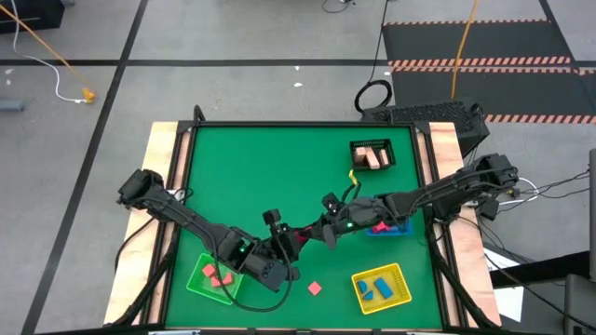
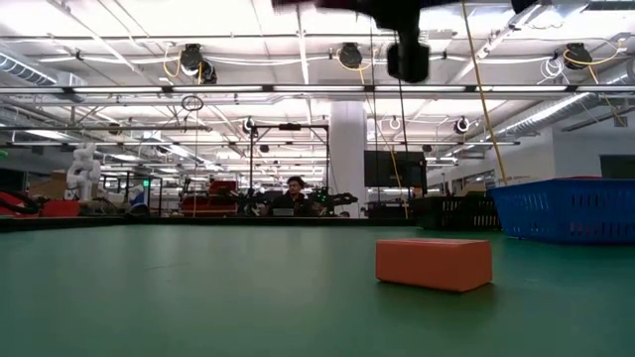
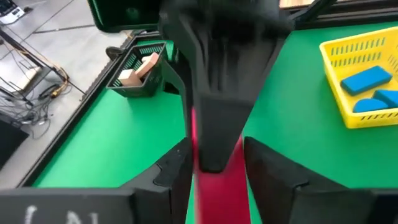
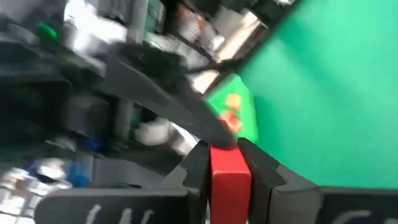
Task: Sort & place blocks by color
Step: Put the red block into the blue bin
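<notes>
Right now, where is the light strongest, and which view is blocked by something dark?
Low view: ceiling lamps glare; the lone block casts a faint shadow. Left wrist view: the dark right hand covers most of the red block. High view: even light.

Overhead, table-level, two wrist close-ups

No readable text, labels, numbers anywhere (faint white marks on wrist mounts illegible).
</notes>
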### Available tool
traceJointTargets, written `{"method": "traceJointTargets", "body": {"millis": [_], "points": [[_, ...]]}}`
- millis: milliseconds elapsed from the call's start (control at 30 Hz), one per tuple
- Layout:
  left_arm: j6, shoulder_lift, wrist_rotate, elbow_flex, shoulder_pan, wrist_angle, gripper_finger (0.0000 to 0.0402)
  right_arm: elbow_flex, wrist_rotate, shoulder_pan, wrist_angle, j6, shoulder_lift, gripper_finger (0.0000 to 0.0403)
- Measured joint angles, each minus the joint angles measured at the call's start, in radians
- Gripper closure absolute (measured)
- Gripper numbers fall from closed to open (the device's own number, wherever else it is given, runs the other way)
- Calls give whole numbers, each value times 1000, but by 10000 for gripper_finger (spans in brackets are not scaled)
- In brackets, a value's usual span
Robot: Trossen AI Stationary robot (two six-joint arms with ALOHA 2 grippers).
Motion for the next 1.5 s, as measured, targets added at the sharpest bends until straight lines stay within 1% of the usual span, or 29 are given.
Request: {"method": "traceJointTargets", "body": {"millis": [133,300,367,467,567,733,1000,1133,1200,1367,1500], "points": [[-19,-1,-3,0,1,7,218,-2,-32,-33,-200,-15,-28,359],[-25,-1,-11,0,11,7,168,-1,3,-109,-561,-64,-168,359],[-33,-1,-10,0,16,6,154,-2,-1,-134,-692,-73,-228,359],[-50,-1,-11,0,19,6,138,-2,10,-148,-868,-70,-316,359],[-66,-1,-11,0,26,0,132,-2,23,-137,-1015,-16,-372,359],[-98,-1,-11,0,36,-11,131,-2,35,-92,-1188,72,-436,359],[-125,-1,-3,0,40,-37,131,-2,76,-25,-1423,209,-449,359],[-133,-1,-3,0,40,-38,130,-33,73,-15,-1436,243,-445,354],[-142,-1,-3,0,40,-38,130,-54,66,-10,-1433,245,-445,330],[-156,-1,0,0,40,-39,130,-104,10,-9,-1427,253,-445,255],[-156,-1,5,0,40,-38,130,-118,-17,-9,-1406,263,-445,209]]}}
